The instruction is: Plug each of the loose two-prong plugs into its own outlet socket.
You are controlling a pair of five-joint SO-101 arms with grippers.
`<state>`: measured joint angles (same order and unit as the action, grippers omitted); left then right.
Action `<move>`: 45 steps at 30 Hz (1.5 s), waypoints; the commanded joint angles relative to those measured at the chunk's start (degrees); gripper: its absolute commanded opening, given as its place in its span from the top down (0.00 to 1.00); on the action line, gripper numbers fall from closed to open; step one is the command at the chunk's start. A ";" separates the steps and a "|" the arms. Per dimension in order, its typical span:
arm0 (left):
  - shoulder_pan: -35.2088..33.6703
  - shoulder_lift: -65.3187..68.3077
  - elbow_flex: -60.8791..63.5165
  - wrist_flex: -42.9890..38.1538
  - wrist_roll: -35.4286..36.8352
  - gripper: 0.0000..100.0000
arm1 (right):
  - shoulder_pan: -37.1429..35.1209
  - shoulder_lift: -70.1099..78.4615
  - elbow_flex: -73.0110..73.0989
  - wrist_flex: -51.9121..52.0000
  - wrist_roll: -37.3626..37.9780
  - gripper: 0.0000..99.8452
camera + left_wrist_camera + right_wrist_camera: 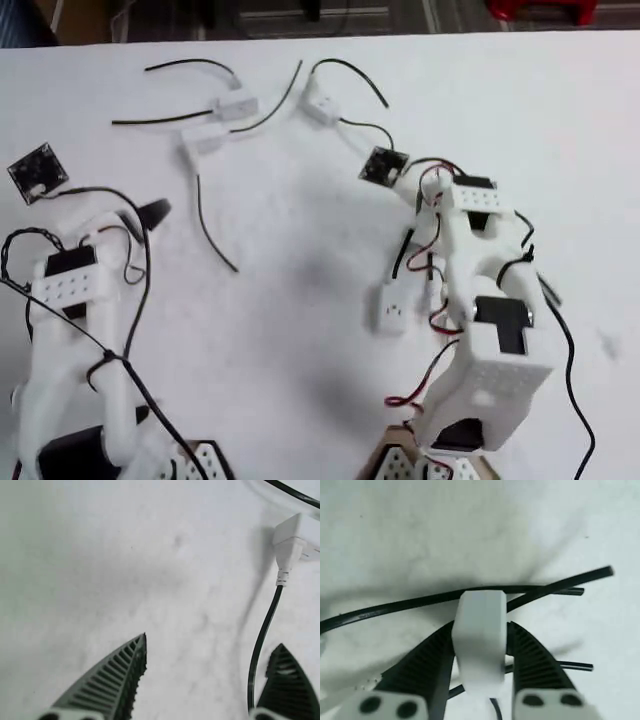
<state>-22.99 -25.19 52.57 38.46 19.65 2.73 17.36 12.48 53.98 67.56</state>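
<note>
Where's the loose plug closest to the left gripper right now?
In the high view the white plug lies upper left of centre, beside another white connector; its black cord trails back toward the open left gripper.

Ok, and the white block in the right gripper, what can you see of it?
The white boxy plastic-looking block is smooth, with bevelled corners at its far end. It is clamped between the black ribbed fingers of the right gripper, pointing out along them. A thin black cord seems to leave its near end. Whether it is plug or socket cannot be told. Black cables lie on the white table beyond it.
</note>
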 commanded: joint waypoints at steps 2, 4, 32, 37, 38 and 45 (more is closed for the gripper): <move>0.57 -1.89 -0.53 -1.14 0.26 0.63 | -0.48 -1.80 -11.08 14.29 0.09 0.98; 0.57 -1.89 -0.53 -1.14 0.26 0.63 | -1.54 -4.09 -16.62 21.32 -1.41 0.98; -4.18 -1.89 -0.53 0.62 0.26 0.63 | -40.75 -16.04 -22.59 22.37 -82.29 0.98; -4.79 -1.89 -0.62 1.32 0.44 0.63 | -42.68 -14.99 -9.14 3.74 -94.24 0.98; -4.79 -1.89 -0.62 1.32 0.44 0.63 | -42.68 -14.11 -6.95 1.01 -95.82 0.98; -4.44 -1.89 -1.14 1.32 0.62 0.63 | -44.00 -1.98 -4.92 -3.91 -98.90 0.90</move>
<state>-27.30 -25.19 52.57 39.69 19.74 -39.74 12.88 9.14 51.16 -30.64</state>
